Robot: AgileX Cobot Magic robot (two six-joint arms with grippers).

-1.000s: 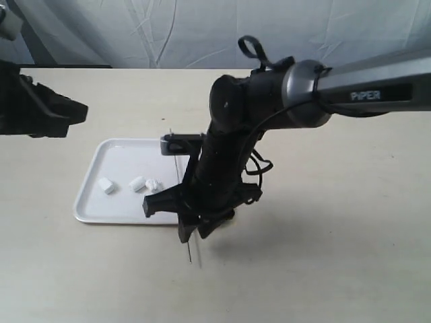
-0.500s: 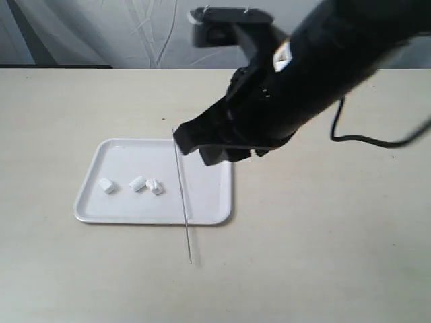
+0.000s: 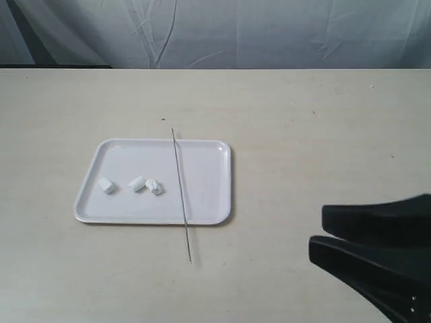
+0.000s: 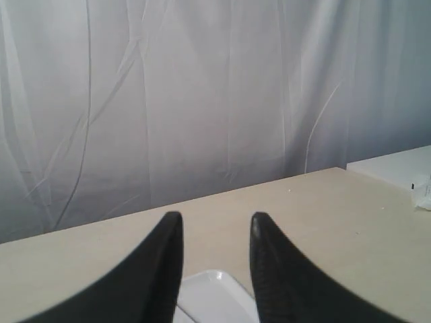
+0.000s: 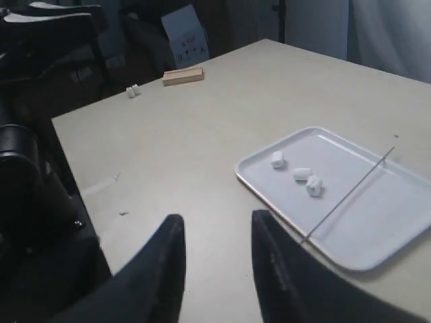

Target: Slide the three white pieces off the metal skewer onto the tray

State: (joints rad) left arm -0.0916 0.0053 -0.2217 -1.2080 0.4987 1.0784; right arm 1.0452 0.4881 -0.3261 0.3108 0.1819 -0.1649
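Note:
The white tray (image 3: pixel 209 175) lies on the table left of centre. Three white pieces (image 3: pixel 106 186), (image 3: pixel 137 184), (image 3: pixel 155 186) rest loose in its left half. The bare metal skewer (image 3: pixel 181 195) lies across the tray, its near end sticking out past the front rim. My right gripper (image 3: pixel 318 232) is open and empty at the bottom right, well away from the tray. The right wrist view shows the gripper (image 5: pixel 217 217), tray (image 5: pixel 397 202), skewer (image 5: pixel 349 193) and pieces (image 5: pixel 302 173). My left gripper (image 4: pixel 215 219) is open, empty, well away from the tray.
A small wooden block (image 5: pixel 183 76) and two tiny white bits (image 5: pixel 133 91) lie near the table's far edge in the right wrist view. Dark equipment stands beyond that edge. A grey curtain hangs behind the table.
The right arm has lifted off the tray area and swung out to the bottom right. The left arm has left the exterior view. Skewer and pieces have stayed put.

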